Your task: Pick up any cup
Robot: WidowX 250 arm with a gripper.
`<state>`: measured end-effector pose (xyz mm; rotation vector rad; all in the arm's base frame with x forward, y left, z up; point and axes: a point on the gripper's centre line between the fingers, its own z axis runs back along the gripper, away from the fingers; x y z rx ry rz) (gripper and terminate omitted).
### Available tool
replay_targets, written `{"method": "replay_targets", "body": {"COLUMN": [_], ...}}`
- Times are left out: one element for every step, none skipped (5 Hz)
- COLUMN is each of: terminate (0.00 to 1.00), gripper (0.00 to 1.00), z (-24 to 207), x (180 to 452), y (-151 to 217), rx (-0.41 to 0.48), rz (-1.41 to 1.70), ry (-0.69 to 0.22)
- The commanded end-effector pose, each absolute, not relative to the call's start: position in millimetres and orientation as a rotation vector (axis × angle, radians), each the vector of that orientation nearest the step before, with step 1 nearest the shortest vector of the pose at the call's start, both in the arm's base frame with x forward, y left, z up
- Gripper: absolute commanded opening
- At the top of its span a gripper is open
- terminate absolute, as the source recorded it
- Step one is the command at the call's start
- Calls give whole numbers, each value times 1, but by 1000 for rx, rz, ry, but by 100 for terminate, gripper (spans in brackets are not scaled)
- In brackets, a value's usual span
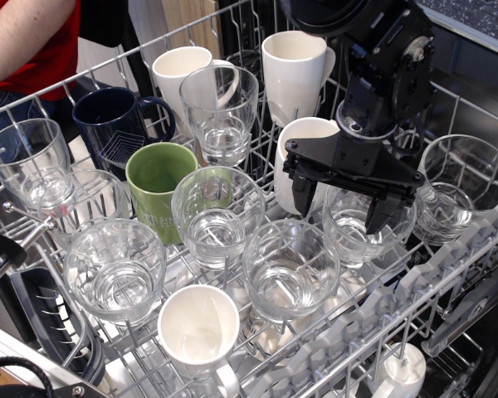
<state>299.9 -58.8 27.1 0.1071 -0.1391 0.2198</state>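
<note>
Several clear glass tumblers stand upright in a wire dishwasher rack (pixel 448 274). My black gripper (pixel 340 217) hangs open right above one tumbler (pixel 353 242) at the rack's right middle. Its left finger (pixel 303 192) is outside that tumbler's left rim, in front of a white mug (pixel 303 137). Its right finger (pixel 380 214) is over the tumbler's mouth near the right side. I cannot tell whether either finger touches the glass. Nothing is held. Other tumblers stand close by to the front left (pixel 289 269), at the middle (pixel 216 211) and to the right (pixel 465 186).
Tightly packed around them are a green mug (pixel 159 178), a navy mug (pixel 116 120), white mugs at the back (pixel 292 66) (pixel 183 70) and front (pixel 197 327), and more glasses (pixel 220 104) (pixel 33 162) (pixel 116 265). A person's arm in red (pixel 25 33) is at top left.
</note>
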Motion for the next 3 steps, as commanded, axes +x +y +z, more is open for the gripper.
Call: {"method": "replay_targets", "body": {"terminate": [0, 0, 0], "gripper": [100, 100, 100], "z": [27, 13, 0], "x": [300, 304, 312], "y": [-59, -55, -51], "rx": [107, 111, 95], "rz": [220, 242, 251], "ry": [-139, -190, -234]}}
